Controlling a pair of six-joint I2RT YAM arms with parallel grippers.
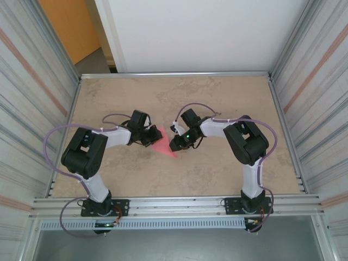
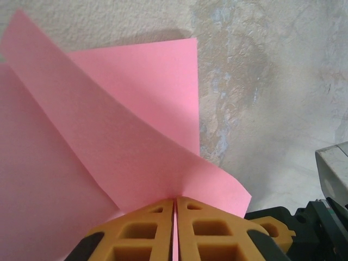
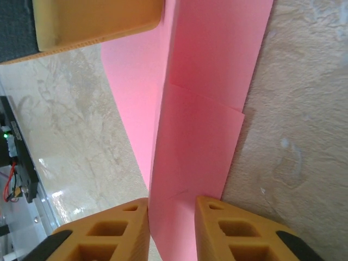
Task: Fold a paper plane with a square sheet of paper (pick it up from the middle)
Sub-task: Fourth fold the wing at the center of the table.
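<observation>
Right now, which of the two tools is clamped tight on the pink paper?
The left tool: its jaws are pressed together on the pink paper. The right tool straddles the sheet with jaws apart.

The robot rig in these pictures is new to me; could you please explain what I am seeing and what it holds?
Two robot arms are bolted at the near edge of a table. The overhead picture looks down on both; the other two come from cameras on each wrist, showing that arm's own orange fingers. A creased pink sheet of paper sits between the arms. The left claw is shut, pinching it; the right claw is open, with paper between its fingers.
</observation>
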